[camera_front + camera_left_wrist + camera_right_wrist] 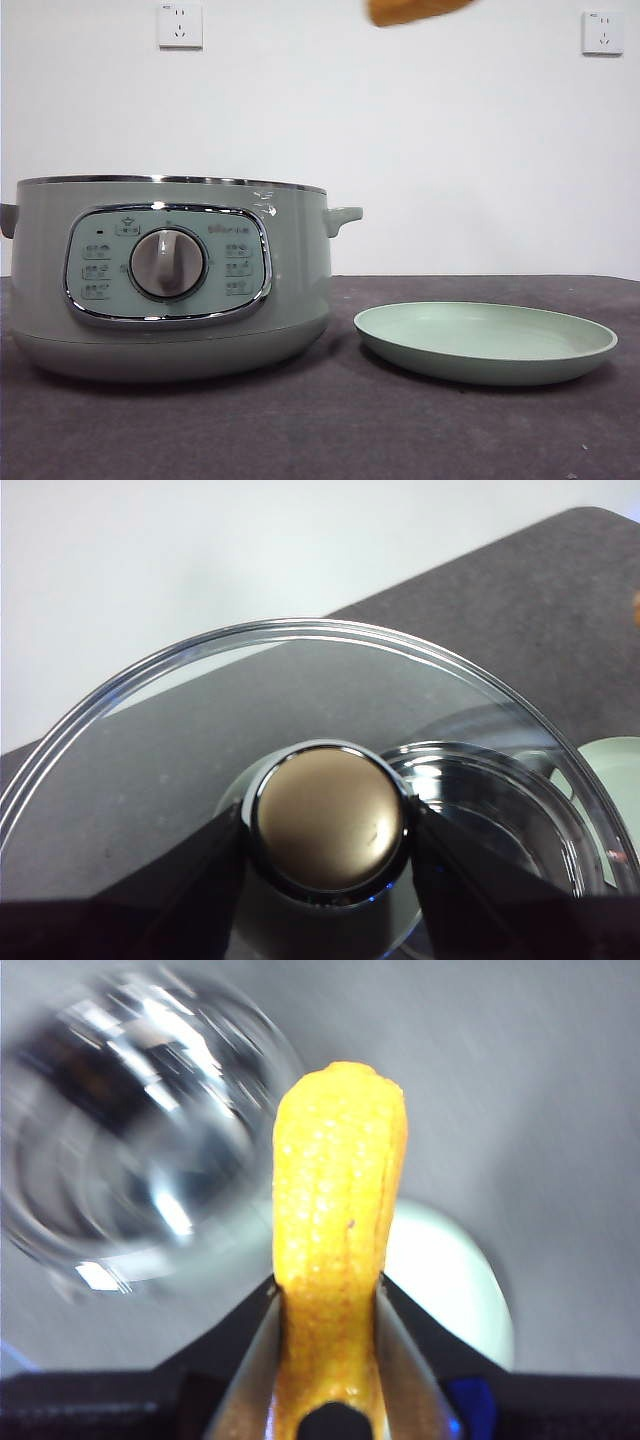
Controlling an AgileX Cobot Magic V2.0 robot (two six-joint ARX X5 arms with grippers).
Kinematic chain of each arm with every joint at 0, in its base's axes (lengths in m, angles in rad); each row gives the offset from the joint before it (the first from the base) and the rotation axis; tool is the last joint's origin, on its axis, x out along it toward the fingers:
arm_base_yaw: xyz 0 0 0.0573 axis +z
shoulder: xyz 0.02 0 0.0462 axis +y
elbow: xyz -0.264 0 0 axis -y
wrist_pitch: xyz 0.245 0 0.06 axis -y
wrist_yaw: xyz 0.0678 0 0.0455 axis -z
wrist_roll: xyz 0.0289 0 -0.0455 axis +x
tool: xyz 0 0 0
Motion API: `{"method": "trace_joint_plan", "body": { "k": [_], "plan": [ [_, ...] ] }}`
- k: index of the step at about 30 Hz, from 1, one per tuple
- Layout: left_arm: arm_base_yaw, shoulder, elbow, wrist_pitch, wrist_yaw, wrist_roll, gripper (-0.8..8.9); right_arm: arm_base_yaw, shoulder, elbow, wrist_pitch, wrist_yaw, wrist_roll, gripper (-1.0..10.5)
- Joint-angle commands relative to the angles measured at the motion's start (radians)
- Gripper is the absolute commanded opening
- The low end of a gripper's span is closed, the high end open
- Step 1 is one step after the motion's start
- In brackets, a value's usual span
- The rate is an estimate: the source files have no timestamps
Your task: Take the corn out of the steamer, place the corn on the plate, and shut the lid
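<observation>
The right gripper (330, 1360) is clamping the stubby yellow-orange corn cob (338, 1210) between its two black jaws, the cob sticking out past the fingertips and showing at the top edge of the front view, high above the shallow pale-green plate (486, 344) on the dark table (300, 430). The left gripper (328, 825) is gripping the bronze-brown knob (328, 825) of the round glass lid (200, 740), holding it off the lidless sage-green steamer pot (170, 275), which is standing just beside the plate.
</observation>
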Motion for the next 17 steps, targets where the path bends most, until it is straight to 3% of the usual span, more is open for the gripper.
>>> {"method": "trace_joint_plan", "body": {
  "k": [1, 6, 12, 17],
  "plan": [
    [-0.003, 0.0, 0.019, 0.064, 0.026, -0.009, -0.09, -0.065, 0.017, -0.007, -0.108, 0.002, 0.006, -0.1],
    [-0.004, 0.018, 0.019, 0.08, 0.08, -0.012, -0.09, -0.128, 0.014, -0.048, -0.153, 0.002, 0.052, -0.1],
    [-0.005, 0.043, 0.019, 0.079, 0.111, -0.014, -0.09, -0.164, -0.009, -0.177, -0.153, 0.002, 0.056, -0.1],
    [-0.005, 0.059, 0.019, 0.079, 0.112, -0.015, -0.09, -0.161, -0.024, -0.336, -0.066, 0.002, 0.063, -0.1]
  ]
}}
